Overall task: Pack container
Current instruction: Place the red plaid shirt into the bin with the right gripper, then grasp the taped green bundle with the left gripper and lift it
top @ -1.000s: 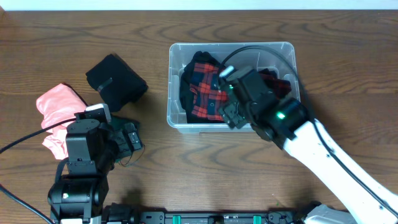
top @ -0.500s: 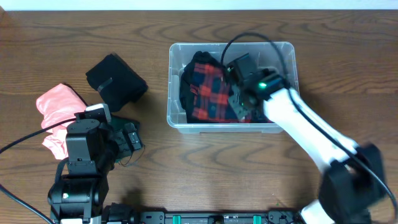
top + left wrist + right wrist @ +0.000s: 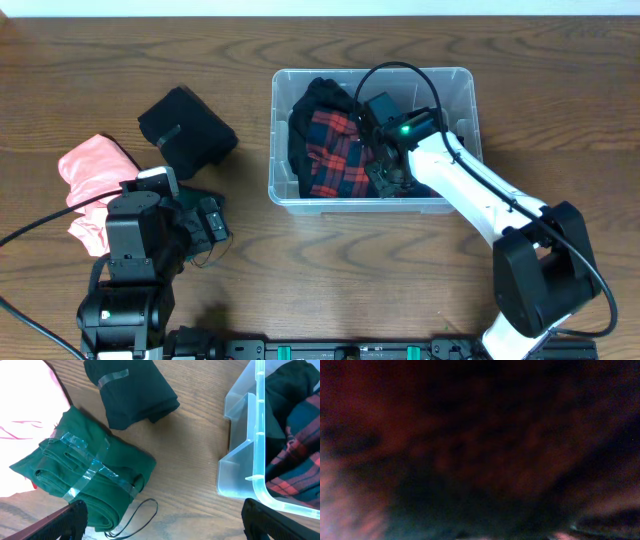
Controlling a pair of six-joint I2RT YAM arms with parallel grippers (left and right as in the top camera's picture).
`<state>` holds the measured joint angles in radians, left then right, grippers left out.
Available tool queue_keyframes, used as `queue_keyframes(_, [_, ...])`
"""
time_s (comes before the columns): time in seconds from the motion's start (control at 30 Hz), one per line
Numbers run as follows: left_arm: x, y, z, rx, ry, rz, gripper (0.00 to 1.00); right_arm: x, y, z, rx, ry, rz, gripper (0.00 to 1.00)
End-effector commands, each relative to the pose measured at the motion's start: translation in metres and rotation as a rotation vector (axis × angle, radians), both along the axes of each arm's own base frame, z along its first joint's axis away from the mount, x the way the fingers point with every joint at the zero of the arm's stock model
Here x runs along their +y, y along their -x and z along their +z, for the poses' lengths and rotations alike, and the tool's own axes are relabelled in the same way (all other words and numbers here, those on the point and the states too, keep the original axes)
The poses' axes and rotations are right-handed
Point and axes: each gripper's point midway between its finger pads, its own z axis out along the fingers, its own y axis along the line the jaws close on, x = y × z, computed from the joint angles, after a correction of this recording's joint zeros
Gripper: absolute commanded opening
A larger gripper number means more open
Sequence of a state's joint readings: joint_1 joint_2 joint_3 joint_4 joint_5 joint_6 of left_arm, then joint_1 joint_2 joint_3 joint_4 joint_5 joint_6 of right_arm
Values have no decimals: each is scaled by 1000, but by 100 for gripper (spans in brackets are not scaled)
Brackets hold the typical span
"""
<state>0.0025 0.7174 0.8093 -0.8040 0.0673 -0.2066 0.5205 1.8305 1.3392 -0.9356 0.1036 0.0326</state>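
Observation:
The clear plastic container [image 3: 460,85] stands at the back middle of the table. A red plaid garment [image 3: 333,150] and dark clothes lie in it. My right gripper [image 3: 386,168] is down inside the container, pressed onto the clothes. Its wrist view shows only dark, blurred red and teal fabric [image 3: 470,450], with the fingers hidden. My left gripper [image 3: 165,525] is open and empty, high over the table beside a folded green garment [image 3: 85,480]. The container's near corner [image 3: 245,445] and the plaid garment [image 3: 295,460] show at the right of the left wrist view.
A folded black garment [image 3: 185,130] lies left of the container and also shows in the left wrist view [image 3: 132,390]. A pink garment [image 3: 90,175] lies at the far left. A thin black cord loop [image 3: 137,517] lies by the green garment.
My right arm has moved down in the container. The plaid garment now lies lower and flatter in the container. The left arm has not moved.

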Motion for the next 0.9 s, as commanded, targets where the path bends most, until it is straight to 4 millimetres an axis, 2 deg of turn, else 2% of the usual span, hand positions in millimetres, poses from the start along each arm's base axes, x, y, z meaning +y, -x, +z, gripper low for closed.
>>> queue_keyframes(0.0, [2, -1, 6, -15, -3, 11, 98, 18, -3, 31, -83, -105, 59, 35])
queue_keyframes(0.07, [2, -1, 6, -15, -3, 11, 98, 20, -11, 67, -198, -161, 61, 49])
queue_keyframes(0.17, [2, -3, 8, -26, -2, 11, 98, 13, -22, 127, -383, -248, 35, 91])
queue_keyframes(0.2, [2, -4, 9, -32, -2, 11, 98, 8, -24, 142, -428, -268, 23, 99])
queue_keyframes(0.27, [4, -8, 11, -43, -13, 22, 98, -8, -27, 168, -501, -294, -16, 99])
queue_keyframes(0.33, [20, -10, 8, -31, -51, 108, 98, -30, -30, 182, -540, -302, -80, 99])
queue_keyframes(0.47, [51, -13, -12, 55, -45, 301, 98, -72, -28, 181, -520, -264, -185, 99])
queue_keyframes(0.53, [61, -15, -31, 132, 20, 385, 98, -90, -24, 173, -485, -237, -231, 99])
queue_keyframes(0.67, [80, -13, -77, 305, 185, 599, 98, -113, -21, 166, -451, -209, -294, 99])
queue_keyframes(0.73, [88, -13, -98, 378, 239, 676, 98, -118, -23, 166, -454, -207, -311, 99])
queue_keyframes(0.87, [92, -24, -141, 497, 331, 689, 98, -119, -23, 166, -455, -207, -316, 99])
